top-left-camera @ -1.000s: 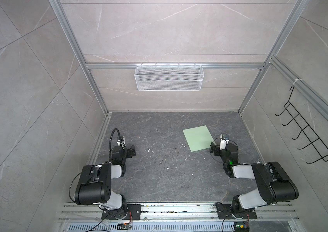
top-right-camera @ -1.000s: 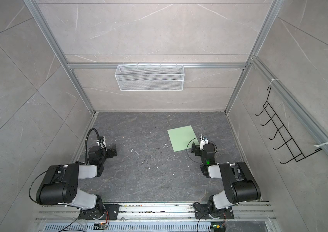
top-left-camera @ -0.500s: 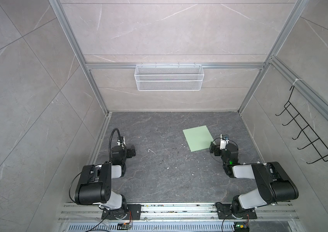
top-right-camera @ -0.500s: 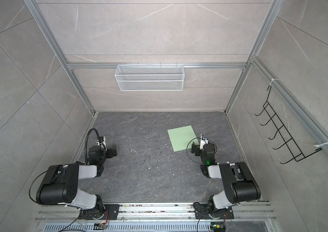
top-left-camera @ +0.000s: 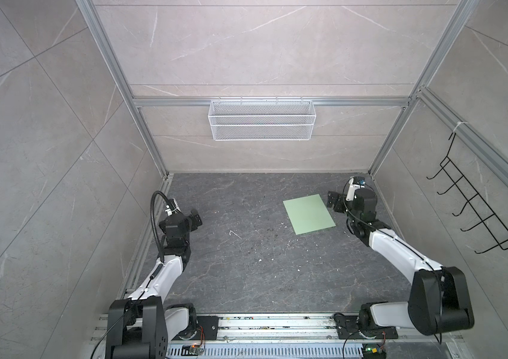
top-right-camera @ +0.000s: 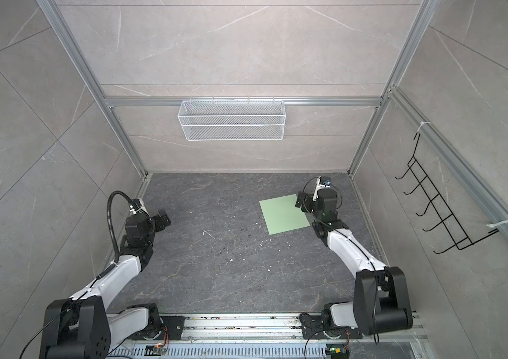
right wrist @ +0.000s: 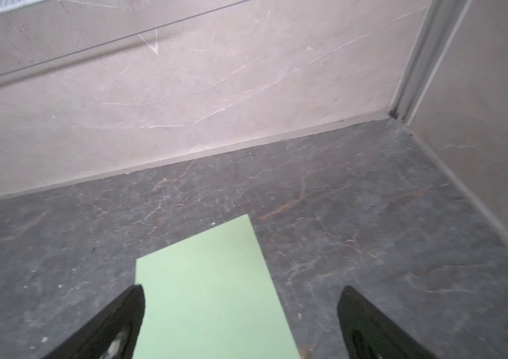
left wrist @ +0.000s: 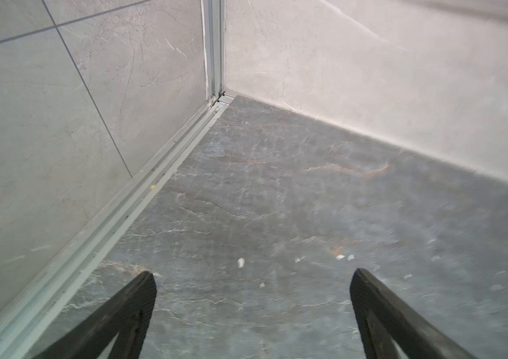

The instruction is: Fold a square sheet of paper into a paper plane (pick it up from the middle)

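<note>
sheet: pale green square sheet of paper (top-left-camera: 308, 214) (top-right-camera: 283, 216) lies flat and unfolded on the dark grey stone-look desk (top-left-camera: 230, 264), right of centre, towards the back wall.
right gripper (top-left-camera: 334, 203) (top-right-camera: 304, 205): jaws wide apart, holding nothing, at the sheet's far right corner; the wrist view shows green paper (right wrist: 209, 295) between the jaws.
left gripper (top-left-camera: 196, 219) (left wrist: 252, 275): jaws spread, holding nothing, over bare desk by the left wall, well apart from the sheet.
container: white wire-mesh basket (top-left-camera: 261, 124) (top-right-camera: 230, 119) hangs on the back-wall rail; wall tile shows through its mesh.

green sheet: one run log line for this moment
square sheet of paper flat, unfolded | right gripper open at its edge, empty | left gripper open, far away, empty | no fold yet
</note>
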